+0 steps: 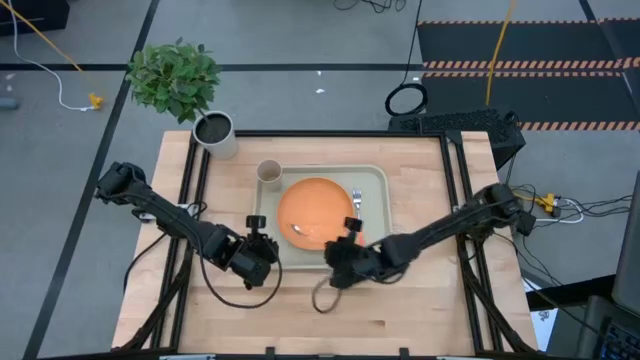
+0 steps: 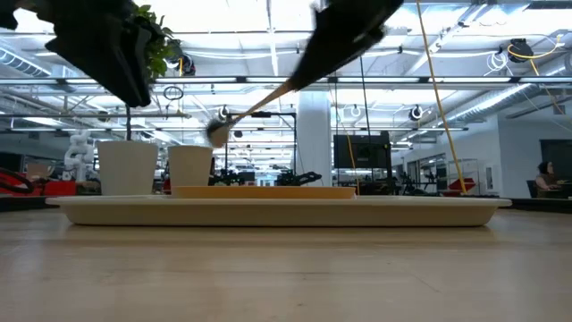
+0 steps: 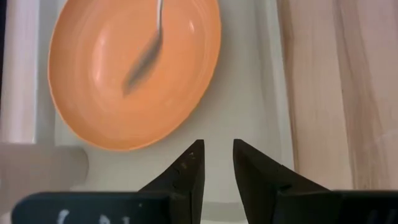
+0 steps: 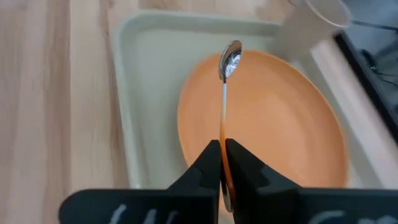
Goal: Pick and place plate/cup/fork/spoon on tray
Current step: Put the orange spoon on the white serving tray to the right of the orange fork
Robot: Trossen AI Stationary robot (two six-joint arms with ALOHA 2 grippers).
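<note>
1. My right gripper (image 4: 222,163) hangs over the near edge of the tray (image 1: 375,180), its jaws clamped on the orange-red handle of the spoon (image 4: 226,81).
2. The spoon is in the air, bowl out ahead of me, above the plate (image 1: 315,212); in the low view it slants down toward the cup (image 2: 189,165).
3. My left gripper (image 3: 216,163) hovers by the tray's near left corner, jaws a little apart with nothing between them.
4. The plate lies in the middle of the tray.
5. The cup stands at the tray's far left corner, just beside the plate.
6. The fork (image 1: 356,203) lies on the tray along the plate's right side.
7. A grey-white pot (image 1: 215,132) stands on the bench (image 1: 420,300) at its far left corner.
</note>
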